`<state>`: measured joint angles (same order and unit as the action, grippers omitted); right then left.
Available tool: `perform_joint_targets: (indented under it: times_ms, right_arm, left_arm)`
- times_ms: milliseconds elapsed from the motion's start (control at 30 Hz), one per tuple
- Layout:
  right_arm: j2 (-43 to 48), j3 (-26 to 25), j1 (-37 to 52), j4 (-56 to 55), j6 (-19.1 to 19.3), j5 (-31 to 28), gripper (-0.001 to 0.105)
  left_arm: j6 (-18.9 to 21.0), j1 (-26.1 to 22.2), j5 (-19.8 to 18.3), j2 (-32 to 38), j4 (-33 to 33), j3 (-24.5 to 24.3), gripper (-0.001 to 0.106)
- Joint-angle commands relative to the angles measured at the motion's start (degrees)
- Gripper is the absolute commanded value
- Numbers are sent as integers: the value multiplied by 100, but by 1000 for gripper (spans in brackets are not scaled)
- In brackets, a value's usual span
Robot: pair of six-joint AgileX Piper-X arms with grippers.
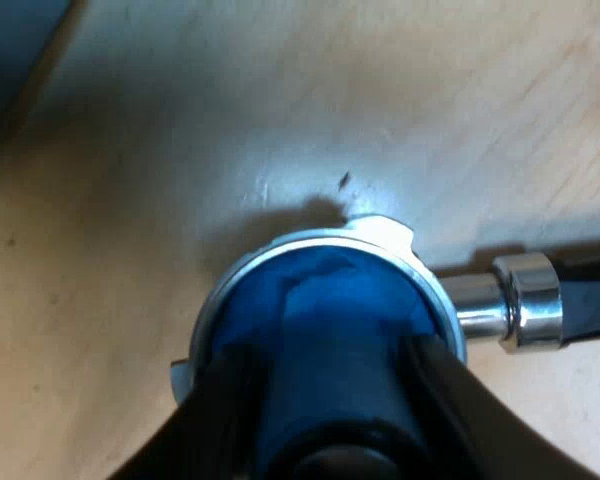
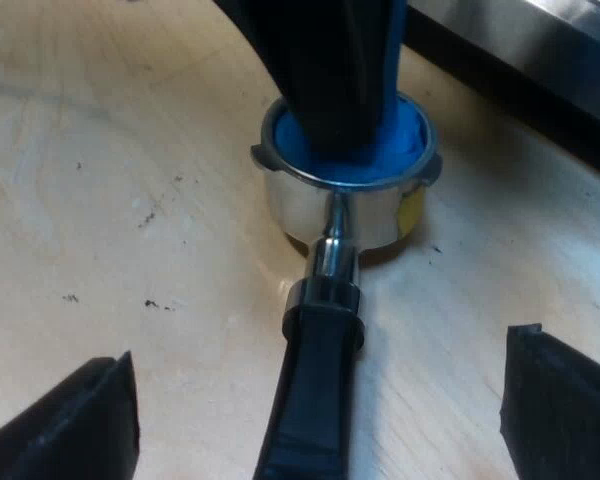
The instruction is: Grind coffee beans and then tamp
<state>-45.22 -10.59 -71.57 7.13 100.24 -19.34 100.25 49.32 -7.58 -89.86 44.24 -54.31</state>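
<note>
Wooden table (image 1: 280,100), pale grain, a few dark specks on the surface. The metal holder (image 2: 350,205) stands upright on the table on its basket. Its dark handle (image 2: 315,400) runs out level from a bright metal collar (image 1: 525,300). A small yellow mark (image 2: 412,210) shows on the basket's outer wall. The blue tamper (image 1: 320,300) sits inside the basket, and its blue body fills the ring of the rim. The left gripper (image 1: 330,400) is directly above the holder, with its two black fingers (image 1: 450,400) closed against opposite sides of the blue tamper, so it has hold of it. The right gripper (image 2: 315,400) is low over the table at the handle end. Its fingers (image 2: 550,400) are spread wide, one on each side of the handle and both apart from it, grasping nothing. A metal panel (image 2: 520,40) with a dark gap beneath it stands near the holder, on the side away from the handle.
</note>
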Motion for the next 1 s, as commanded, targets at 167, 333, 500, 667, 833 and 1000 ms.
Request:
perform_joint_targets:
  times_ms: [167,333,500,667,833,1000]
  right_arm:
    - [34,7,-11,77,-24,-11,75]
    - [34,7,-11,77,-24,-11,75]
    - [34,7,-11,77,-24,-11,75]
    - [34,7,-11,77,-24,-11,75]
    - [34,7,-11,77,-24,-11,75]
    - [34,7,-11,77,-24,-11,75]
  left_arm:
    - [-12,-1,120,-275,81,112,0]
    - [-12,-1,120,-275,81,112,0]
    - [-12,-1,120,-229,97,112,0]
    - [-12,-1,134,190,-36,112,0]
    - [-12,-1,134,597,-201,112,0]
    - [-12,-1,134,971,-429,112,0]
